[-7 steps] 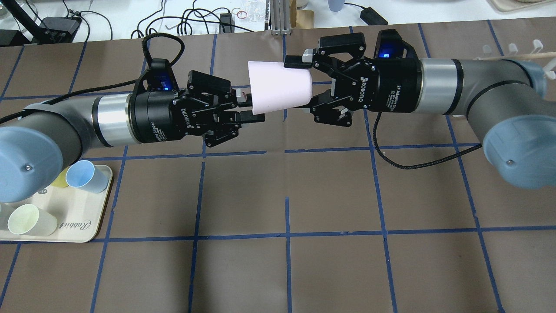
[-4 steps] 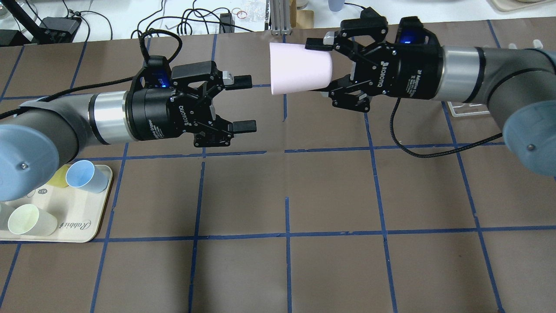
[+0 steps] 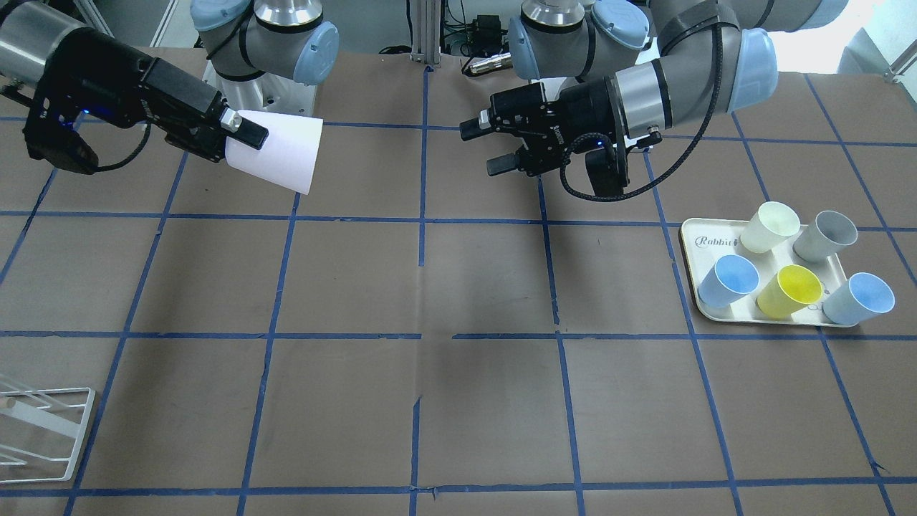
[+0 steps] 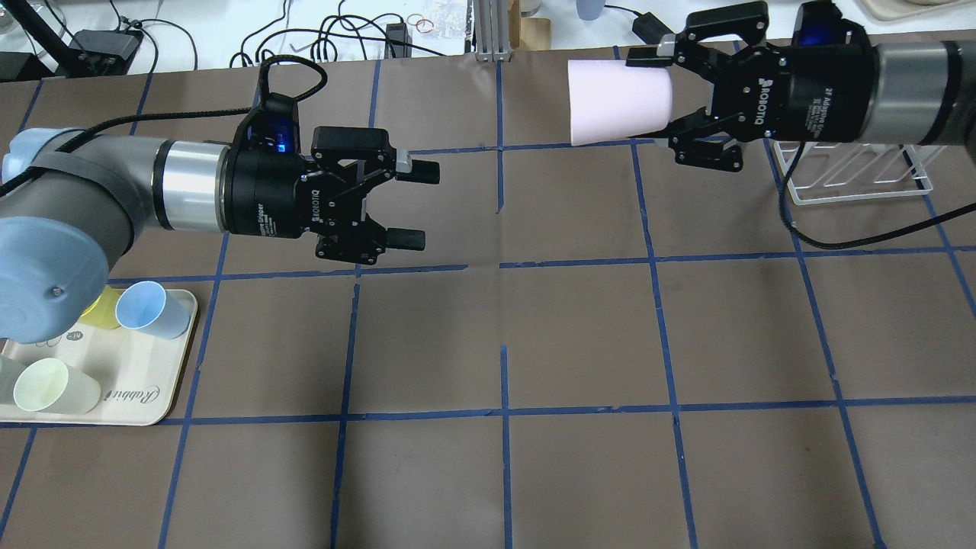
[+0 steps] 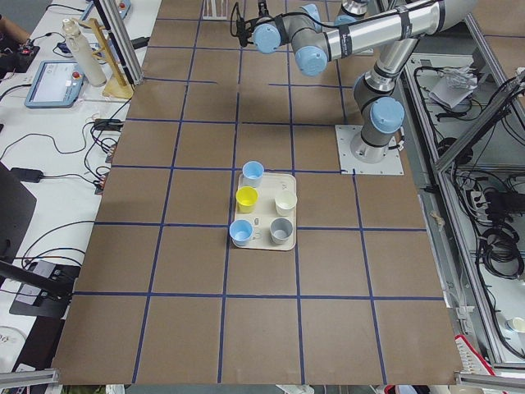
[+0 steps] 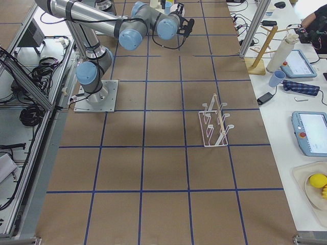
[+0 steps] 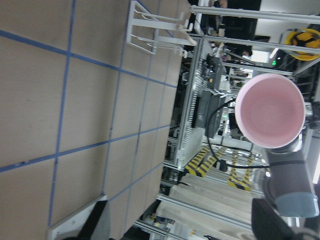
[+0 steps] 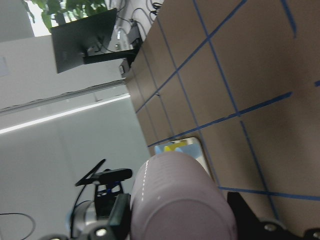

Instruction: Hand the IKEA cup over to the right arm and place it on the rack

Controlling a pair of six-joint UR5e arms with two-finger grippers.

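The pale pink IKEA cup lies on its side in the air, its base clamped in my right gripper, which is shut on it. The cup's open mouth points toward my left gripper, which is open and empty about two hand-lengths away. In the front view the cup hangs above the table at the far left. The left wrist view looks straight into the cup's mouth. The white wire rack stands on the table just below and behind the right gripper. It also shows in the right side view.
A cream tray marked "Rabbit" sits at the near left with several cups: light blue, yellow, cream-white and grey. Cables and gear lie beyond the table's far edge.
My left gripper opened, let go of the cup's rim and drew back left. My right gripper carried the cup right and farther back, toward the rack.
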